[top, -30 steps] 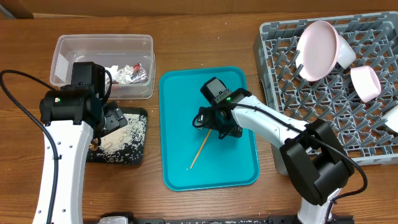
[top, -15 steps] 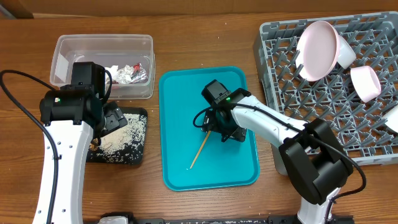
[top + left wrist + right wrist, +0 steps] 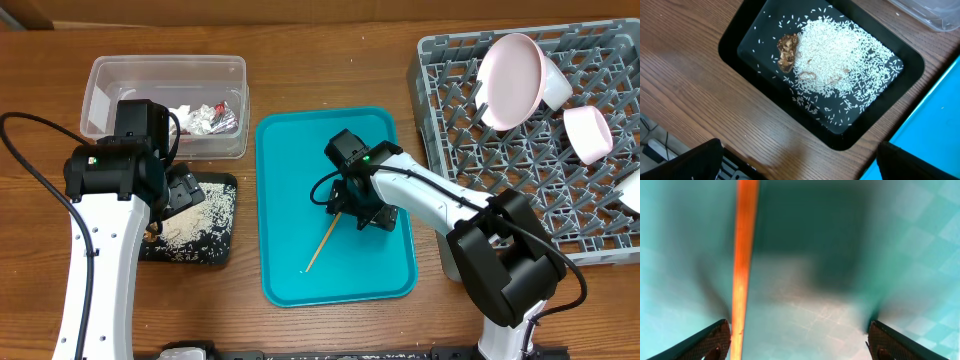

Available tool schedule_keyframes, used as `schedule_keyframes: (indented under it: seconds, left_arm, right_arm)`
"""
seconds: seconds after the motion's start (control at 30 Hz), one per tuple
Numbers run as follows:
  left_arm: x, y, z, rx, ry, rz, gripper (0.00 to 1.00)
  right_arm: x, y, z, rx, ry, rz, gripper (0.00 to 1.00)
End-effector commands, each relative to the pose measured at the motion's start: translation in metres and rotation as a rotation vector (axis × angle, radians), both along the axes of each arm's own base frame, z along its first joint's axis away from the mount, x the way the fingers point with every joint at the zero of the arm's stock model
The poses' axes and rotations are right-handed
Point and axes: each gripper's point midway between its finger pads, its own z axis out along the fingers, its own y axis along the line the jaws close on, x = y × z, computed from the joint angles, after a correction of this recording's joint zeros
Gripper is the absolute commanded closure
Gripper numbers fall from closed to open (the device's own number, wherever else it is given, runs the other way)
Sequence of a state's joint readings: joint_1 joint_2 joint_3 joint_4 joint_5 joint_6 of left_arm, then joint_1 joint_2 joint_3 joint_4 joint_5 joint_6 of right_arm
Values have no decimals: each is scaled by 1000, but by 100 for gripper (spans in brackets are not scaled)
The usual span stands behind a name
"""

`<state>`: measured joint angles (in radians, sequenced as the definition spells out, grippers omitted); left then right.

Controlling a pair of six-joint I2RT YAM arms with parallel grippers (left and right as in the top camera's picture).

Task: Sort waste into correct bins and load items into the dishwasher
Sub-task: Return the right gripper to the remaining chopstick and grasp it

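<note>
One wooden chopstick (image 3: 322, 245) lies slanted on the teal tray (image 3: 290, 270). My right gripper (image 3: 355, 205) is down over its upper end. In the right wrist view the chopstick (image 3: 742, 255) runs just inside the left finger of the gripper (image 3: 797, 332), whose jaws stand open and hold nothing. My left gripper (image 3: 180, 190) hangs open over the black tray (image 3: 228, 182). Below it the black tray (image 3: 730, 50) holds rice grains (image 3: 840, 65) and a brown scrap (image 3: 787, 50). The clear tub (image 3: 165, 70) holds a napkin (image 3: 183, 110) and foil wrappers (image 3: 215, 118).
The grey dish rack (image 3: 480, 160) fills the right side, with a round plate (image 3: 510, 80) on edge and a small bowl (image 3: 588, 132) among its pegs. It stands close to the teal tray's right edge. Bare wood shows in front of the black tray (image 3: 715, 110).
My right gripper has shifted slightly toward the near right on the teal tray, closer to the chopstick, and its jaws have narrowed a little. The left arm has not moved.
</note>
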<state>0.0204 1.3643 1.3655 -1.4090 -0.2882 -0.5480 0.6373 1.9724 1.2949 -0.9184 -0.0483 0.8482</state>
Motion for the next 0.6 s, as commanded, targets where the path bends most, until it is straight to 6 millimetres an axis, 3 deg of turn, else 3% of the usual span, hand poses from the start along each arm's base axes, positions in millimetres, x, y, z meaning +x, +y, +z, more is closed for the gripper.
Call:
schedule_keyframes:
  seconds: [0.0, 0.2, 0.3, 0.33, 0.4, 0.57]
  left_arm:
    - [0, 0, 1, -2, -8, 7, 0]
    - [0, 0, 1, -2, -8, 7, 0]
    - [0, 0, 1, -2, -8, 8, 0]
    - [0, 0, 1, -2, -9, 7, 0]
    - [0, 0, 1, -2, -9, 8, 0]
    - [0, 0, 1, -2, -9, 7, 0]
  right_arm:
    - [-21, -3, -27, -19, 111, -19, 10]
    - [-30, -4, -25, -13, 152, -21, 9]
    - [-28, 3, -25, 20, 149, -20, 26]
    - [-26, 7, -25, 40, 144, -19, 46]
    - [-25, 9, -25, 49, 140, -19, 62]
    - [-25, 9, -25, 47, 139, -19, 70]
